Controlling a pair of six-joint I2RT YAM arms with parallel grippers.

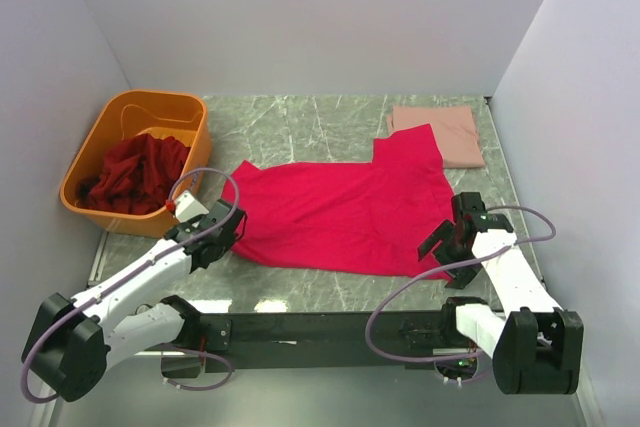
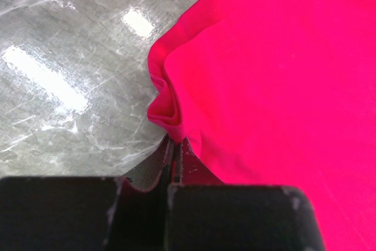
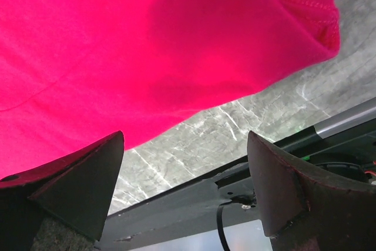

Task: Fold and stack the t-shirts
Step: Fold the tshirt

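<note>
The marble table (image 1: 330, 127) carries everything. Across its middle the crimson shirt (image 1: 340, 212) lies spread out and mostly flat, its upper right part reaching up against the pale salmon shirt (image 1: 445, 132), which sits already folded in the upper right of the top view. At the upper left the orange tub (image 1: 100, 137) holds a heap of maroon shirts (image 1: 135, 172).

The left hand (image 1: 232, 227) is at the crimson shirt's lower left corner. In its wrist view the left hand (image 2: 173, 145) has its fingers pressed together, with the puckered corner of cloth (image 2: 166, 107) drawn into their tips, so it appears to be pinching that corner. The right hand (image 1: 450, 242) sits at the shirt's lower right edge. Its wrist view shows the right hand (image 3: 185, 139) spread wide and holding nothing, the hem between and beyond its fingers.

This looks like the start of folding the crimson shirt. The next move seems to call for the right hand to go down and close on its hem, so both corners can lift together.

The heap in the tub cannot be counted. The crimson shirt's sleeves are hard to make out, and I cannot tell whether the right fingers touch the cloth.
</note>
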